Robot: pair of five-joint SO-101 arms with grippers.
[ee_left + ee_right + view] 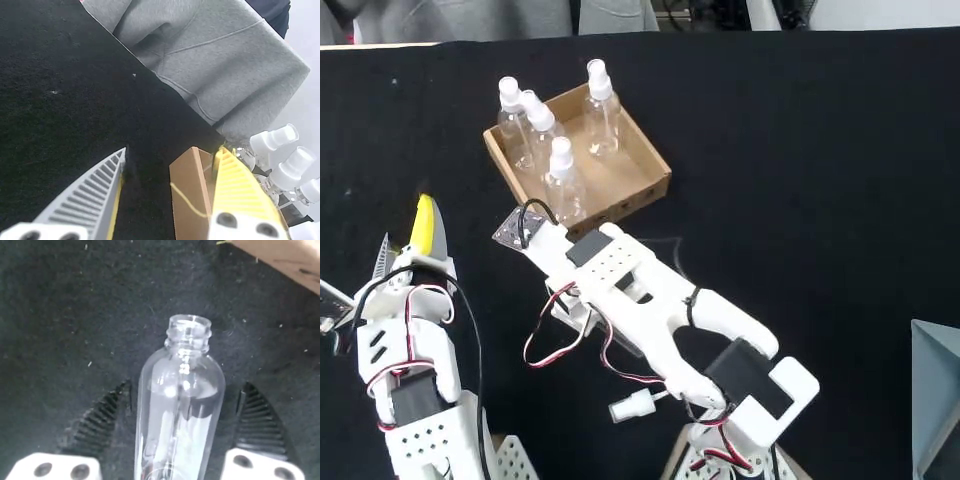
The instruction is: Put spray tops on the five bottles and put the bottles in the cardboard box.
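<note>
Our right gripper (186, 387) is spread around an uncapped clear bottle (180, 425) on the black cloth (60, 300) near the cardboard box (642, 165), with gaps at both sides. Our left gripper (172, 150) is spread and empty. Four capped bottles (565, 178) stand in the box; a loose spray top (633, 406) lies well apart from it.

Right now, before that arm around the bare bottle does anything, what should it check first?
1. Bottle sits between the fingers of the right pincer: ok; jaws open, one on either side.
2. Top on that bottle: not ok, neck bare.
3. Spare spray top on hand: ok; what looks like one lies on the table by the arm bases.
4. Left pincer free to help: ok, open and empty.
5. Room in the cardboard box: ok; four capped bottles inside, some floor bare.
6. Bottle standing or lying: cannot tell.
</note>
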